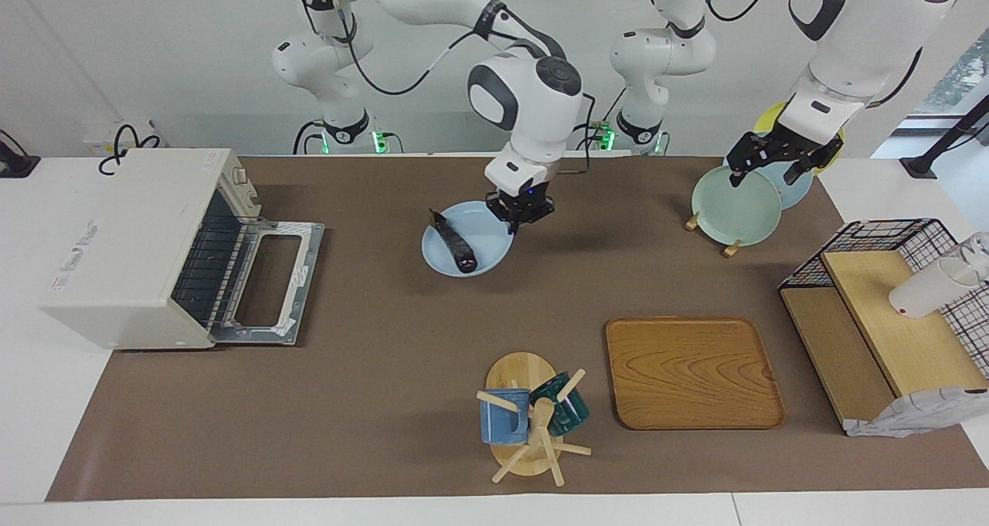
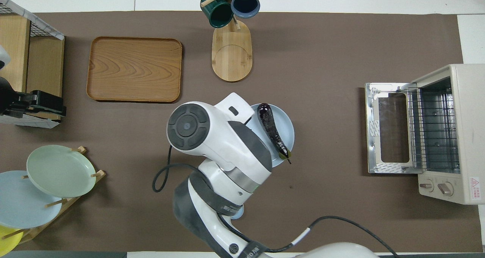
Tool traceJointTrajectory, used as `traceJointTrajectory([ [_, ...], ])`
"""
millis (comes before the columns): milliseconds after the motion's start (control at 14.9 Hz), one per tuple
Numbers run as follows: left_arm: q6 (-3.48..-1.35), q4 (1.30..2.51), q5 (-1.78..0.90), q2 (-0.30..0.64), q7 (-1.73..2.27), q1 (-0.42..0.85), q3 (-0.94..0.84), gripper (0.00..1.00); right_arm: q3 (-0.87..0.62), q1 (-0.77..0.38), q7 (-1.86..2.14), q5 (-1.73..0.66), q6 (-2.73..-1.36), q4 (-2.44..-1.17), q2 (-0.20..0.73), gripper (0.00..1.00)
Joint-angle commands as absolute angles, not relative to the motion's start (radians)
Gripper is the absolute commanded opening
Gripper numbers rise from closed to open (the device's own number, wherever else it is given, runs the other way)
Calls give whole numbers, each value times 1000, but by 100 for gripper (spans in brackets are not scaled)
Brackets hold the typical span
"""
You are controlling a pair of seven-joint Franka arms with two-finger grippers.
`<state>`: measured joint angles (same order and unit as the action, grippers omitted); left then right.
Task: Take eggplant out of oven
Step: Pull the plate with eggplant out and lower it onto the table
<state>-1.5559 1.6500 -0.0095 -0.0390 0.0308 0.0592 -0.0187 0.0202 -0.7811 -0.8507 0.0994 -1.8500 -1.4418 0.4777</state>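
The long dark purple eggplant lies on a round pale blue plate, just beside the right gripper, which grips that plate's rim. The boxy white toaster oven stands well apart, glass door dropped open.

A brown mat covers the table, and a pale blue plate is held in the air near its middle. Farther from the robots stand a wooden tray and a wooden mug tree hung with a blue mug and a green mug. At the left arm's end, a rack holds a green plate upright with others, near a wire shelf holding a white cup.
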Motion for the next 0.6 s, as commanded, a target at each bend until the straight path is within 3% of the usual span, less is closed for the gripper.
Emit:
traceJointTrajectory([
  [0,-1549,1654,-15,-49,20,52,-20,100,21,-787,-926,54,-1900,-1354,551,0],
  [134,-1549,1654,-15,-49,20,51,-21,100,20,-795,-925,54,-1928,-1399,548,0],
  [535,-1549,1655,-15,-49,20,52,-20,100,-2,-801,-937,25,-2189,-1650,482,0],
])
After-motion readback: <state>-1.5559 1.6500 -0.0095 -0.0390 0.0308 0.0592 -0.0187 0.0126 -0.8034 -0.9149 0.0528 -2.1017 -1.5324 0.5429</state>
